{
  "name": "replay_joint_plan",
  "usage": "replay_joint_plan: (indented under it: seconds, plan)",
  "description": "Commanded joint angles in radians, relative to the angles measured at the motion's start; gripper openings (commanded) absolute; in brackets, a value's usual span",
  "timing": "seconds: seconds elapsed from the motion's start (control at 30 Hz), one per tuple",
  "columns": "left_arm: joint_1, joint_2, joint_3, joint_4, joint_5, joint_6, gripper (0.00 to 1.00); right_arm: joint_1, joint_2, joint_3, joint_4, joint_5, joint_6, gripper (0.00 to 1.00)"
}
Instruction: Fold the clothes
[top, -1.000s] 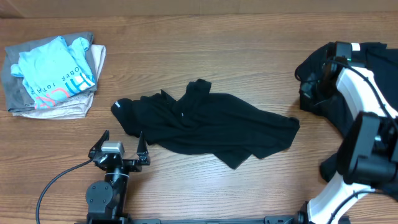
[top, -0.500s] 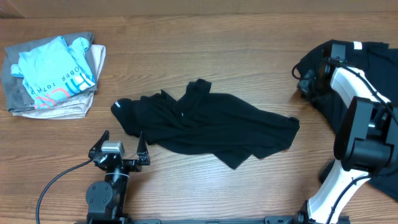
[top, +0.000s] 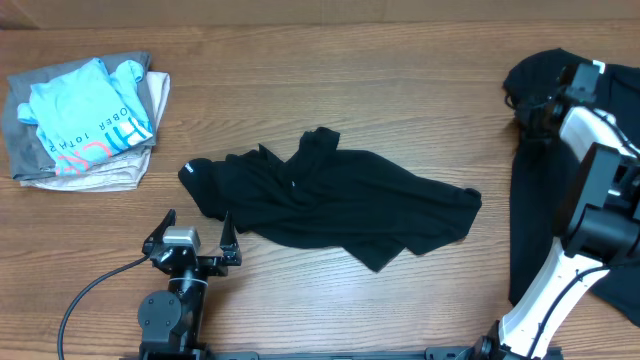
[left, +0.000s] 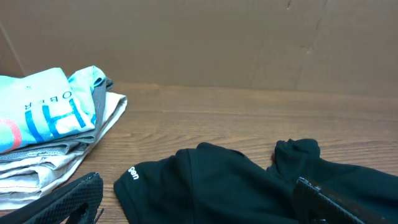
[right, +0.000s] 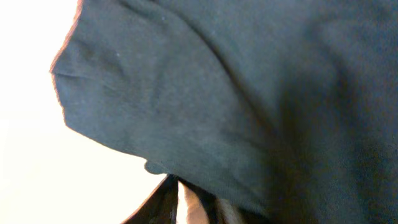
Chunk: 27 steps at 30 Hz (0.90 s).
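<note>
A: Status on the fold?

B: Barely started, judging by the layout. Seeing black T-shirt (top: 330, 205) mid-table, bunched and skewed, with layers overlapping and no clean crease anywhere. Needs spreading flat first, then folding.

A: Any more to do?

B: Yes. Seeing second black garment (top: 530, 210) heaped at the right edge of the wooden table (top: 400, 70), well apart from the first and partly under the right arm. Also unfolded.

A: Fabric?

B: Soft matte knit, limp, settling into shallow ridges. Carries small white print near one edge in the left wrist view (left: 133, 173) and a tiny white mark near the middle from overhead. Expect slipping and bunching on any pull; a judgement only.

A: Grippers?

B: Left gripper (top: 193, 238): sitting just on the near side of the first shirt, not touching it. Fingers (left: 68, 199) spread wide, holding nothing.
Right gripper (top: 540, 105): up at the far end of the right heap, against the cloth. Can't tell spread or grip. Getting mostly black cloth and washed-out table in the right wrist view, plus a sliver of finger at the bottom.

A: Anything done?

B: Possibly the folded stack (top: 85, 120) at upper left. Shows a light blue tee with lettering on top of grey and beige pieces, squared up, well apart from the black ones. Reads as finished work; can't confirm.
</note>
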Motion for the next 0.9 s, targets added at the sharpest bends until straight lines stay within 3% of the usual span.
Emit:
replay_joint_plan:
  seconds: [0.0,0.07,0.17,0.3,0.53,0.87]
  plan:
    - [-0.005,-0.011,-0.004,0.000,0.004,0.023,1.00,-0.035,0.045,0.110,-0.148,-0.126,-0.062,0.54]
    - [-0.005,-0.011,-0.004,0.000,0.004,0.023,1.00,-0.034,0.024,0.198,-0.273,-0.163,-0.061,0.80]
    - [-0.005,-0.010,-0.004,0.000,0.004,0.023,1.00,-0.026,-0.014,0.330,-0.489,-0.178,-0.061,0.89]
    - [-0.005,-0.011,-0.004,0.000,0.004,0.023,1.00,0.002,-0.084,0.410,-0.719,-0.177,-0.063,0.89]
    - [-0.005,-0.011,-0.004,0.000,0.004,0.023,1.00,0.108,-0.164,0.410,-0.960,-0.177,-0.099,0.84]
    - [-0.005,-0.010,-0.004,0.000,0.004,0.023,1.00,0.317,-0.165,0.409,-1.150,-0.171,-0.087,0.77]
